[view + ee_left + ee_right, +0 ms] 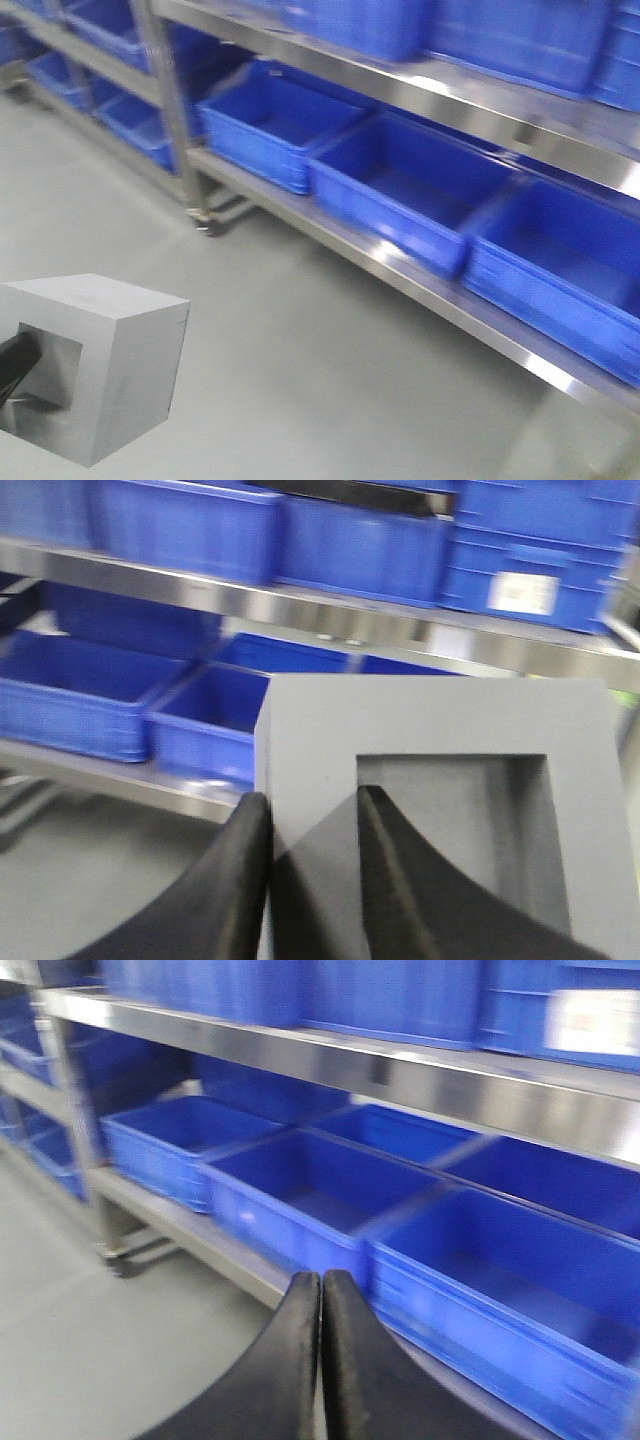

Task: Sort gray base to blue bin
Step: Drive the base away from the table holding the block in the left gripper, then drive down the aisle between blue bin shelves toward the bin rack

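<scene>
The gray base (440,720) fills the left wrist view, its square recess facing the camera. My left gripper (312,805) is shut on the recess's left wall, with one finger outside the block and the other inside the recess. In the front view the gray base (110,360) hangs at the lower left above the floor, and a black finger (15,362) reaches into its recess. Several open blue bins sit in a row on the low steel shelf; the middle blue bin (400,190) lies ahead to the right. My right gripper (321,1278) is shut on nothing, in front of a blue bin (300,1185).
A steel rack (330,235) runs diagonally from far left to near right. An upper shelf (480,120) carries more blue totes. A rack leg on a castor (205,222) stands on the grey floor (300,370).
</scene>
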{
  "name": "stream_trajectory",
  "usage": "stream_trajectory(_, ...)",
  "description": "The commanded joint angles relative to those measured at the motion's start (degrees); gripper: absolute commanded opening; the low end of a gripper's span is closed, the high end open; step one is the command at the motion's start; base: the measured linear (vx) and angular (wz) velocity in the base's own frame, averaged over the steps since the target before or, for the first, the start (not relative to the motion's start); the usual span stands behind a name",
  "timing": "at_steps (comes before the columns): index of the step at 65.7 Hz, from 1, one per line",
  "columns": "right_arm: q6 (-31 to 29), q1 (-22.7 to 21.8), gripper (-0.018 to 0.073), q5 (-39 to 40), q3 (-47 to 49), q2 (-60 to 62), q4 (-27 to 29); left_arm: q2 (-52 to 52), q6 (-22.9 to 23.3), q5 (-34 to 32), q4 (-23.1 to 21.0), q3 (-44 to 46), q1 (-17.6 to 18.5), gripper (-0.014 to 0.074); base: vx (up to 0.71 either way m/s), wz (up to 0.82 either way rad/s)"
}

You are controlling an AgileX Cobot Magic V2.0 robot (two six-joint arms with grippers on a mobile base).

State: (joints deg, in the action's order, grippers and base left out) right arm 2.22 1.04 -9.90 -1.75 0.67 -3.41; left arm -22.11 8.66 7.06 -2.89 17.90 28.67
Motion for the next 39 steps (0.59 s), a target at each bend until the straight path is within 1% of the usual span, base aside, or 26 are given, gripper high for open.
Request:
stream_trajectory(1, -0.3, -0.3, -0.0009, 4.2, -0.8, 0.6, -0.4, -0.4, 0.4, -6.4, -0.3, 2.0, 0.1, -0.0006, 0.24, 0.77)
stream_trajectory(39, -0.3, -0.3, -0.0009, 4.2, -0.8, 0.6, -0.4, -0.4, 0.4, -6.4, -0.3, 2.0, 0.1, -0.0006, 0.24, 0.71)
